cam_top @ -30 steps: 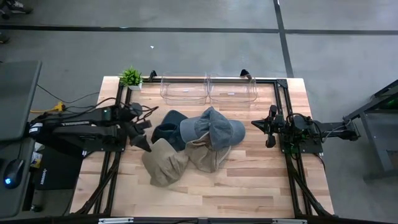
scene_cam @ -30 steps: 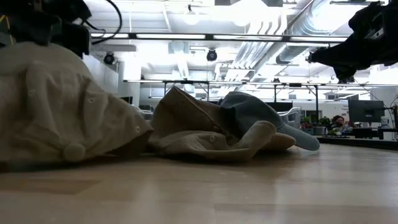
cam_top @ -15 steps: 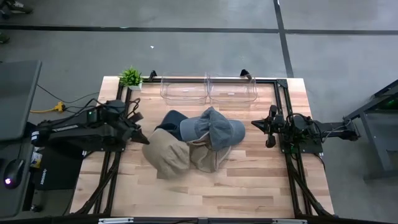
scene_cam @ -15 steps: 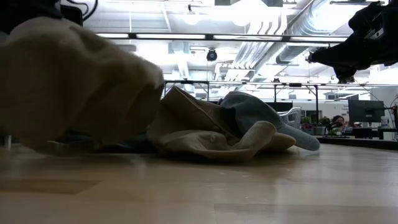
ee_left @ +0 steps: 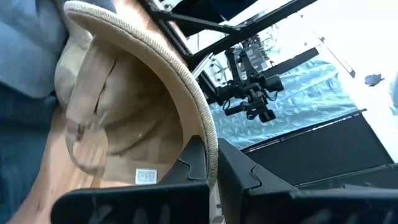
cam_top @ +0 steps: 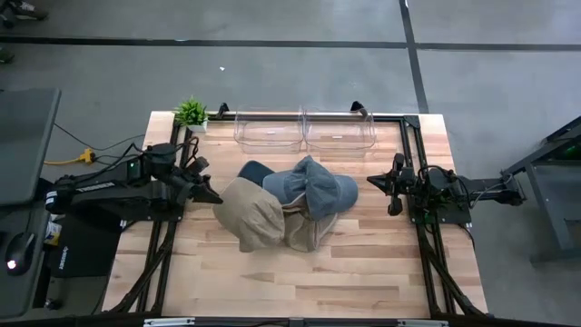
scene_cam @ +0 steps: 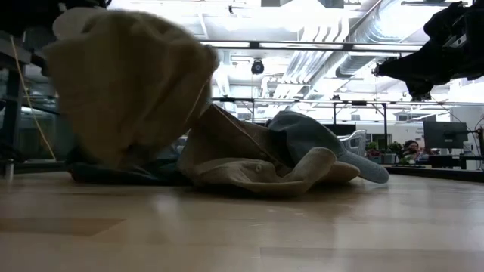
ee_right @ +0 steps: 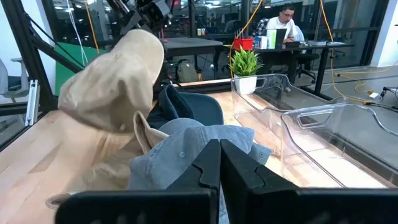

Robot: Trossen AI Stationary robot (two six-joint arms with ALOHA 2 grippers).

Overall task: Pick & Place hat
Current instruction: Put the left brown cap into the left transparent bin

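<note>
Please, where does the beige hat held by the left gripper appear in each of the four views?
High view: beige hat left of centre, beside the left gripper.
Low view: it hangs raised at upper left.
Left wrist view: its brim and inside fill the left half, pinched between the fingers.
Right wrist view: upper left.
Shared landmark: the blue hat.

Tan hat [cam_top: 251, 216], blue denim hat [cam_top: 313, 186]

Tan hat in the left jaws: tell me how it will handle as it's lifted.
Likely floppy: the tan hat hangs slack from the left gripper, clamped by its brim. Its crown hangs in the air, so it is unlikely to drag the dark blue hat. Probably light, since a thin brim pinch carries it.
</note>
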